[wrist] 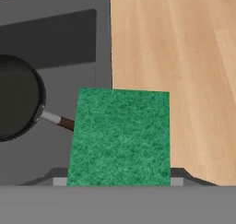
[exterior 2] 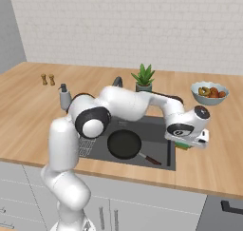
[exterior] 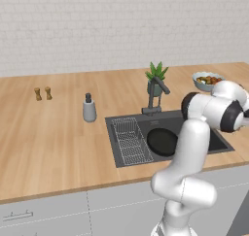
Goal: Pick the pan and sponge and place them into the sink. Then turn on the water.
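My gripper [exterior 2: 186, 143] is shut on the green sponge [exterior 2: 182, 146] and hangs over the right rim of the sink [exterior 2: 156, 129]. In the hand view the sponge [wrist: 120, 136] spans the gap between the fingertips [wrist: 59, 181], half over the basin [wrist: 69, 38] and half over the wooden counter. The black pan [exterior 2: 124, 144] lies flat in the sink, its brown handle pointing toward the front right corner. It also shows in the left base view as the pan [exterior: 162, 141] in the basin [exterior: 116, 152], and in the hand view at the left, the pan [wrist: 16, 96]. The water is out of view.
The grey faucet [exterior: 156, 92] stands behind the sink, with a potted plant [exterior: 155, 77] beyond it. A wire rack [exterior: 130, 140] fills the sink's left part. A fruit bowl [exterior 2: 210, 92] sits at the back right; a soap dispenser [exterior: 89, 109] and two shakers [exterior: 43, 93] stand to the left.
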### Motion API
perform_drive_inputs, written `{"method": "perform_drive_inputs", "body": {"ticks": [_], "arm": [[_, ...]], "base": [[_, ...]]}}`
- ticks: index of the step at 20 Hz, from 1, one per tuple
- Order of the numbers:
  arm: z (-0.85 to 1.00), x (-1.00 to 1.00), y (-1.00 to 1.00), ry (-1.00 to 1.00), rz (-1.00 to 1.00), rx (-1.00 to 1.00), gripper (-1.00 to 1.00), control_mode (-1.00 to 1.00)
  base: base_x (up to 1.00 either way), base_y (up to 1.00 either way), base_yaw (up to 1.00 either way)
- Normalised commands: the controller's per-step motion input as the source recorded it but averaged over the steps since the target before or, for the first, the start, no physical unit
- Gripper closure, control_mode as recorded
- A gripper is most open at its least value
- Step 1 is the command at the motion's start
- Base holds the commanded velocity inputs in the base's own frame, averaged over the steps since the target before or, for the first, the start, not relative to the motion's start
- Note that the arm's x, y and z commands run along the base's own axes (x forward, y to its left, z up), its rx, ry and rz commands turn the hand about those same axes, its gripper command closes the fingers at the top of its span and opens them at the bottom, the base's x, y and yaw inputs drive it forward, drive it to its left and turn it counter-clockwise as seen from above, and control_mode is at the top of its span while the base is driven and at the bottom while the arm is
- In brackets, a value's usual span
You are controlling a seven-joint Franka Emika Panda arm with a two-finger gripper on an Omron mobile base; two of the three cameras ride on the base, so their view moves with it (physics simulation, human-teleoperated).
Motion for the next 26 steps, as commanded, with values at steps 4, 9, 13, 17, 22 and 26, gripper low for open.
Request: {"method": "perform_drive_inputs", "body": {"ticks": [4, 9, 13, 17, 22, 26], "arm": [[0.18, -0.14, 1.0, -0.12, 0.07, -0.03, 1.0, -1.0], [0.02, -0.02, 0.96, -0.21, 0.15, 0.0, 1.0, -1.0], [0.0, 0.06, 0.75, -0.18, 0.21, 0.0, 1.0, -1.0], [0.0, 0.45, 0.42, -0.02, 0.19, 0.0, 1.0, -1.0], [0.0, 0.71, 0.06, 0.09, 0.16, 0.02, 1.0, -1.0], [-0.37, 0.55, 0.04, 0.02, 0.16, 0.0, 1.0, -1.0]], "base": [[0.0, 0.0, 0.0], [0.0, 0.0, 0.0], [0.0, 0.0, 0.0], [0.0, 0.0, 0.0], [0.0, 0.0, 0.0], [0.0, 0.0, 0.0]]}}
